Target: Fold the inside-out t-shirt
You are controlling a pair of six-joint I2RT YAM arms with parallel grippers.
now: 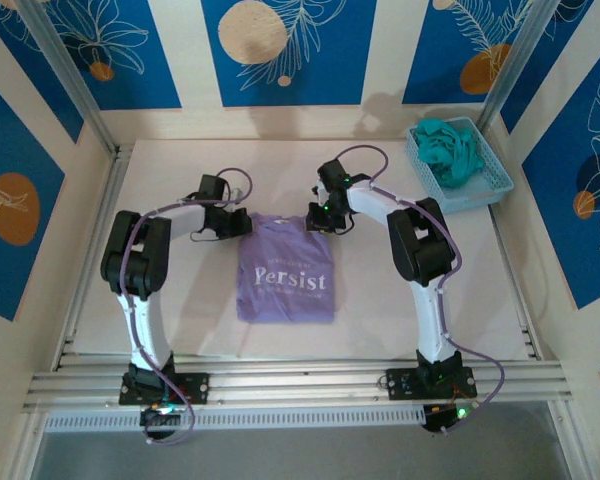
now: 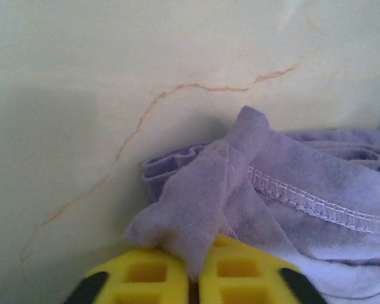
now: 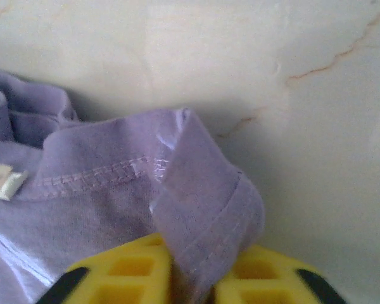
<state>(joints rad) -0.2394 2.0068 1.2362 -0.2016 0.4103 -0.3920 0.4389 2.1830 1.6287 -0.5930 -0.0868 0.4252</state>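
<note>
Lavender fabric lies flat at the middle of the pale table point(image 1: 400, 300): the inside-out t-shirt point(image 1: 285, 290), its body smoothed into a rough rectangle, with white print point(image 1: 291, 279) reading "Persist" facing up in the overhead view. Both arms reach in from the near edge and meet the garment at its far end. The left gripper point(image 1: 238, 226) is at the shirt's far left corner and the right gripper point(image 1: 321, 218) at its far right corner, with the bulk of the shirt lying between the two and nearer the arm bases.

At the left wrist, the yellow left fingers point(image 2: 145, 278) are drawn together to a thin slit, pinching a peaked flap of the purple cloth that rises from their tips. A stitched seam point(image 2: 316, 206) runs across the bunched cloth to the right, and veined tabletop lies beyond.

At the right wrist, the yellow right fingers point(image 3: 114, 278) are likewise closed on a folded, hemmed edge of the shirt, which stands up between them. The rest of the cloth spreads to the left, where a small white label point(image 3: 6, 183) lies at the frame's edge.

A light blue basket point(image 1: 495, 185) holding a teal garment point(image 1: 448, 150) sits at the table's far right corner, well apart from the shirt.
</note>
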